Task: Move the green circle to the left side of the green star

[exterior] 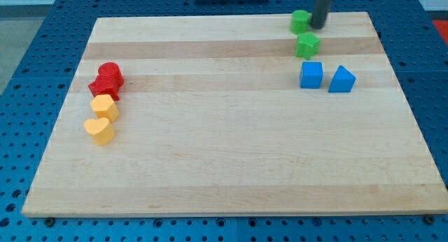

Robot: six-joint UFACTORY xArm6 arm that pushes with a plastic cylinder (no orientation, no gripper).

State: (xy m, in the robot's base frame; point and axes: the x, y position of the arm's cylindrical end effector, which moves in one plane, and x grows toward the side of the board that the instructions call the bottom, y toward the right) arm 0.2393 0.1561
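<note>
A: What is taking up most of the view?

B: A pale wooden board (231, 130) with visible grain bands is lying on a blue perforated table (42, 32), whose hole grid is showing all round the board's edges.

A: And the arm?

B: Only a straight dark rod is coming down at the view's top right; my tip (318, 26) is sitting on the board's top edge, just to the right of the green circle (300, 20), touching it or nearly so. There are no jaws here to be apart or together, just the rod's end.

A: Where is the task's block sitting?

B: The green circle, a smooth rounded block, is resting at the board's top edge. The green star (307, 45), with its notched outline, is lying just below it, close but seemingly apart.

A: What is crowding them?

B: A blue cube (311, 75) and a blue triangular block (341, 79) are standing side by side just below the star. The board to the star's left is lying bare.

A: Anything else?

B: Well apart, at the view's left, two red blocks (107, 80) are huddling together, shapes hard to tell, with a yellow block (105, 107) touching below them and a yellow heart (100, 130) lowest
</note>
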